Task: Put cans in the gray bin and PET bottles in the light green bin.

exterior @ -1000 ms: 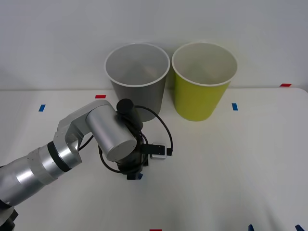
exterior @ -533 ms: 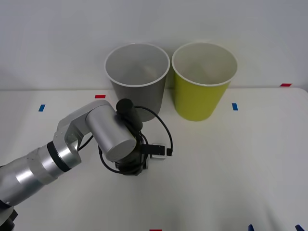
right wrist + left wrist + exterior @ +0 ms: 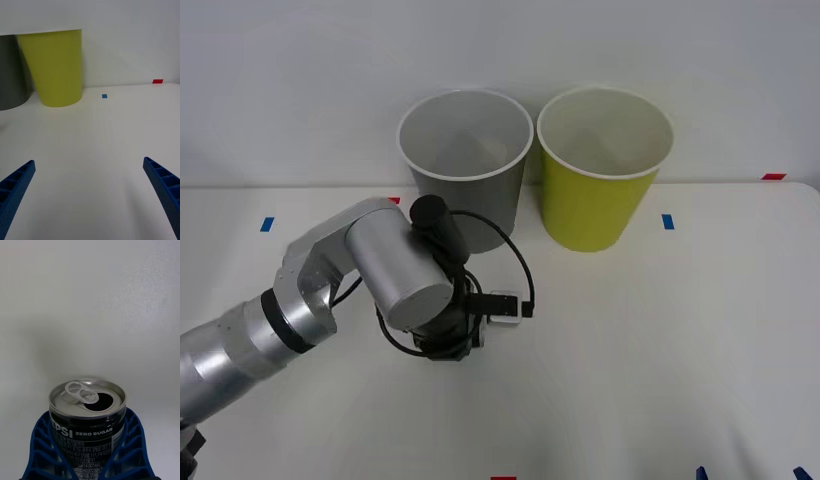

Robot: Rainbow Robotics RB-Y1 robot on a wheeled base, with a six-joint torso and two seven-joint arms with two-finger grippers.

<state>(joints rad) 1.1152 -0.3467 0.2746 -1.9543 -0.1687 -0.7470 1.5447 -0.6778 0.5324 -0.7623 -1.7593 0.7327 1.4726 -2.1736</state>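
The can [image 3: 87,416] is black with white lettering and an open silver top, and it lies on its side. My left gripper [image 3: 87,437] is shut on it, its blue ribbed fingers [image 3: 41,438] wrapped round both sides. In the front view the left arm [image 3: 395,275] reaches over the table in front of the gray bin [image 3: 480,205] and hides the can. The light green bin [image 3: 590,210] stands right of the gray one; both are upright with nothing showing inside. My right gripper [image 3: 89,161] is open above bare table, its tips at the front view's lower right edge [image 3: 750,474]. No PET bottles are in view.
Small red and blue tape marks [image 3: 667,221] dot the white table [image 3: 660,340]. A white wall rises right behind the bins. A black cable [image 3: 520,280] loops off the left wrist. From the right wrist view the light green bin [image 3: 56,67] and the gray bin [image 3: 11,75] stand well ahead.
The left arm has shifted a little to the left and toward the bins, and the blue fingertip seen under the wrist a second ago is now covered. Bins and right gripper are unchanged.
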